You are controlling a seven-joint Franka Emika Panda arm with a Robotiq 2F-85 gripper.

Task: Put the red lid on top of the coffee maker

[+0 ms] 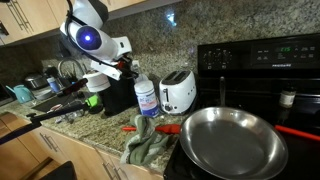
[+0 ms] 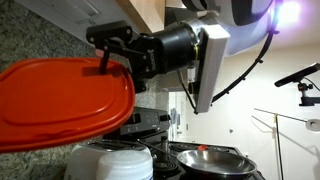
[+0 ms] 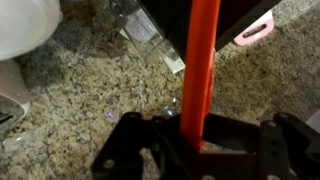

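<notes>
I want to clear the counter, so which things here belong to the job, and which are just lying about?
Job: red lid; coffee maker; tool, shut on the lid.
Lying about: toaster; jar; frying pan; cloth.

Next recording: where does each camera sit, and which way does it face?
Exterior view: off the counter's front, facing the wall, toaster and pan; arm at left.
Exterior view: close beside the gripper, facing the pan; gripper and arm show, red lid at left.
Wrist view: looks down at the counter; gripper fingers at the bottom clamp the red lid edge-on.
Shared: both exterior views show pan and arm.
</notes>
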